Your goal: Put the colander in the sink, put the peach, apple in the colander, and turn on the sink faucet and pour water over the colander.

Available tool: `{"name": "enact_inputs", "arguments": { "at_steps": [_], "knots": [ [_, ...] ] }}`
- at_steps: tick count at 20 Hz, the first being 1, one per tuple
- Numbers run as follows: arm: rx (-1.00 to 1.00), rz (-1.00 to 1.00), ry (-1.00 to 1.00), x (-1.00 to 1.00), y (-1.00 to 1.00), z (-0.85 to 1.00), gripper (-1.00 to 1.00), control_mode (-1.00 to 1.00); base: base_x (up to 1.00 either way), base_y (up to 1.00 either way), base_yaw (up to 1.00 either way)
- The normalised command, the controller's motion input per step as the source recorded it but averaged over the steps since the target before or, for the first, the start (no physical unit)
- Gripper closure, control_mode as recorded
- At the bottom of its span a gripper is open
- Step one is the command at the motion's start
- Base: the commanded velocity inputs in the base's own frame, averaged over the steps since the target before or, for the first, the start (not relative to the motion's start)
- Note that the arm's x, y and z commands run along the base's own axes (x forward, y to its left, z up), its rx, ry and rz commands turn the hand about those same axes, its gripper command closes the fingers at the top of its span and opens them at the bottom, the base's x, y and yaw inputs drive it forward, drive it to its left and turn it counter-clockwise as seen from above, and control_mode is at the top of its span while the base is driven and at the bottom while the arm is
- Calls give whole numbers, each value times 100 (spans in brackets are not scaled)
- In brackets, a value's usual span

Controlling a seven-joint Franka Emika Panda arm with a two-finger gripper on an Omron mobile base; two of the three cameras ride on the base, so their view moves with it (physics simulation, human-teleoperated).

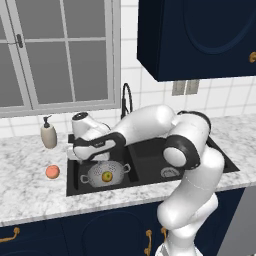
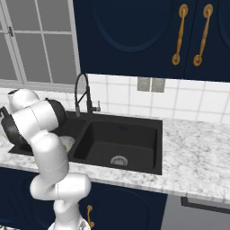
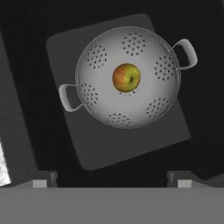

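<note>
Step in hand: the colander (image 1: 106,174) stands in the left basin of the sink (image 1: 150,160) with the apple (image 1: 106,176) in its middle, so I judge that the peach (image 1: 52,172) comes next.
Peach: it lies on the worktop (image 1: 30,192), left of the sink and well apart from the colander, in front of the soap dispenser (image 1: 48,133).
How to do it well: first lift the hand straight up out of the basin, then go left over the sink edge. Come down on the peach from above with the jaws on both sides of it, because a round fruit can roll away.
Care: the dispenser stands near the peach; do not knock it.
End effector (image 3: 109,178): it hangs above the colander, jaws wide, holding and touching nothing.
Faucet (image 1: 126,97): no water is seen.
</note>
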Motion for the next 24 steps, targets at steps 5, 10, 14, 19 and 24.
{"name": "enact_inputs", "arguments": {
  "at_steps": [5,10,14,19,24],
  "knots": [
    [0,0,7,-28,92,25,-100,-100,0,0,0],
    [0,0,0,-1,65,2,-100,-100,0,0,0],
    [0,0,0,0,55,0,-100,-100,0,0,0],
    [0,0,0,3,62,0,-100,-100,0,0,0],
    [0,0,-2,20,34,0,-100,-100,0,0,0]
  ]
}}
